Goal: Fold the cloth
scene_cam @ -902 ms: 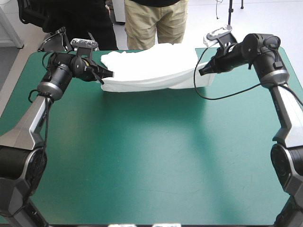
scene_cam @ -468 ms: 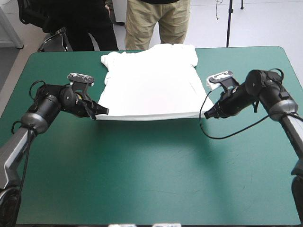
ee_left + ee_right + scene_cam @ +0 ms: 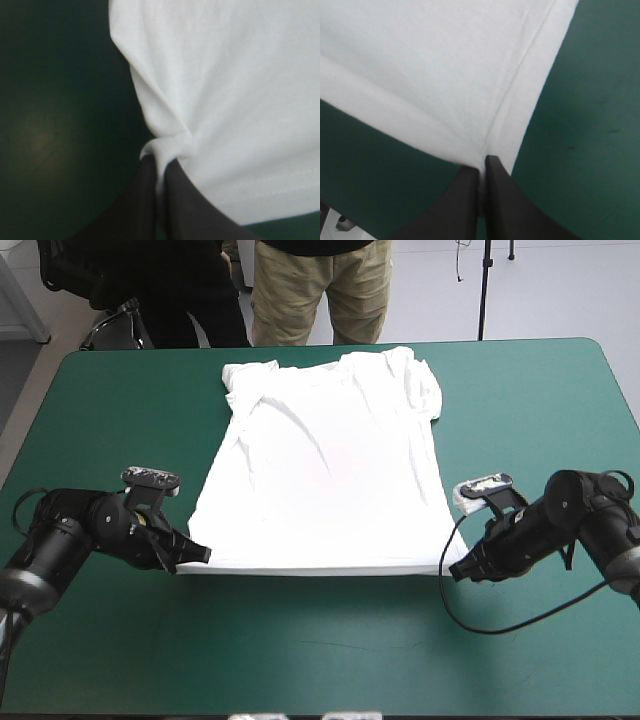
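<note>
The left gripper (image 3: 204, 554) is clamped on the T-shirt (image 3: 320, 470). In the left wrist view its black fingers are all but closed at the tips (image 3: 160, 162), with a small knot of white fabric (image 3: 225, 90) squeezed between them. From that knot a sharp crease runs away across the fabric, and a line of stitching shows beside the gripper along the hem.

The right gripper (image 3: 456, 572) is clamped on the T-shirt too. In the right wrist view its fingers meet in a narrow arch (image 3: 482, 172) on a corner of the fabric (image 3: 435, 60), and a seam runs straight out from the tips, with a soft fold beside it.

Each gripper holds one bottom corner, low over the bench (image 3: 320, 650). The hem (image 3: 320, 568) is drawn in a nearly straight line between them, facing the near edge and casting a thin shadow on the teal-green cover (image 3: 120, 660).

The T-shirt lies spread open on the middle and far half of the bench, its neck end close to the far edge. The body is mostly smooth, with long shallow wrinkles fanning from the shoulders toward the hem. It narrows toward the far end. Both sleeves are bunched: one (image 3: 246, 380) crumpled at the far left corner, the other (image 3: 424, 390) folded in on itself at the far right.
</note>
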